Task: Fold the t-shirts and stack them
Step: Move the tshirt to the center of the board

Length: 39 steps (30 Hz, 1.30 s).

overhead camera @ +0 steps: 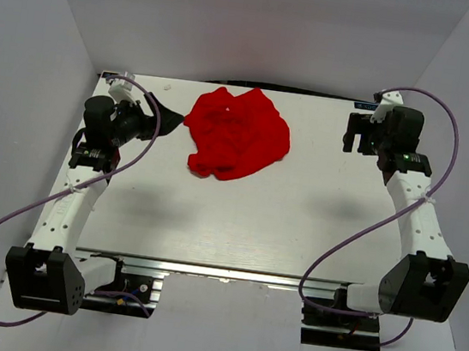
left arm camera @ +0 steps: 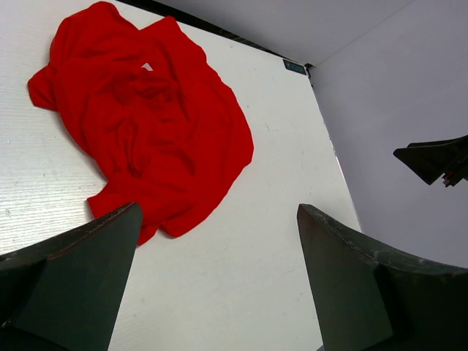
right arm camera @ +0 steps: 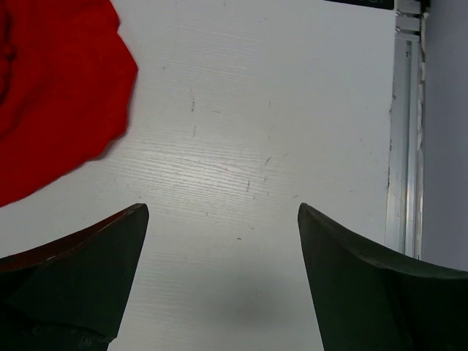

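Note:
A crumpled bright red t-shirt [overhead camera: 235, 134] lies in a heap at the back middle of the white table [overhead camera: 297, 227]. It also shows in the left wrist view [left arm camera: 146, 117], with a small white label spot near its top, and at the left edge of the right wrist view [right arm camera: 51, 88]. My left gripper [overhead camera: 165, 121] is open and empty, just left of the shirt, apart from it. My right gripper [overhead camera: 360, 140] is open and empty at the back right, well clear of the shirt. In the wrist views the right [right arm camera: 223, 216] gripper has only bare table between its fingers, while the shirt's lower edge shows between the left gripper's fingers.
White walls enclose the table on the left, back and right. An aluminium rail [right arm camera: 404, 131] runs along the table's right edge. The right arm's tip [left arm camera: 439, 159] shows far off in the left wrist view. Both arm bases stand at the near edge.

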Available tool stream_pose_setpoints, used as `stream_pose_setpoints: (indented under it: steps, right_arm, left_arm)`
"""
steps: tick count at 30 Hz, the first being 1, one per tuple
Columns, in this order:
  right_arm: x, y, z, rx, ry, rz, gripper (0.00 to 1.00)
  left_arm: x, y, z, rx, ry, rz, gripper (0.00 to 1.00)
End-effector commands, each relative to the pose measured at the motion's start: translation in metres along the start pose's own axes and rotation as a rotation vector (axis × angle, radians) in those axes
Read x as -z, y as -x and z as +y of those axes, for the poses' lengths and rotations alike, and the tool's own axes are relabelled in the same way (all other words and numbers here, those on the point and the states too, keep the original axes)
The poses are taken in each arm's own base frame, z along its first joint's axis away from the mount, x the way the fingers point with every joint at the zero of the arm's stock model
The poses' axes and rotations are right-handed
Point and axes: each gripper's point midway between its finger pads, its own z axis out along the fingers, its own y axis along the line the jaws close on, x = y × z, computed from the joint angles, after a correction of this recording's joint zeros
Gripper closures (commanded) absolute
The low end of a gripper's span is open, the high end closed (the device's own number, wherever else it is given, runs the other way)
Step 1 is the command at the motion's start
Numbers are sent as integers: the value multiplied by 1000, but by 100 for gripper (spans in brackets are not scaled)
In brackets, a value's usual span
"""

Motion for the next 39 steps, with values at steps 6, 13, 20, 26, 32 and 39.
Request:
stream_pose_setpoints:
  steps: [6,13,20,26,32,39]
  right_arm:
    - [22,30,68,361,454,-177,11]
    - [16,17,144,383,690,-110,10]
    - [-49,8,206,108,719,80,11]
    - [-106,-5,258,-125,718,226,11]
    - [-158,-16,300,-263,816,262,11]
    - [-174,-18,329,-310,857,255,26]
  left_arm:
    - [2,1,-4,-18,-14,-8,2]
    - [2,-1,-3,-12,-11,-1,2]
    - [5,-16,1,21,-4,42,2]
    - [5,-27,7,56,19,86,2]
    - [2,-33,13,92,40,111,2]
    - [-2,-43,23,119,72,148,2]
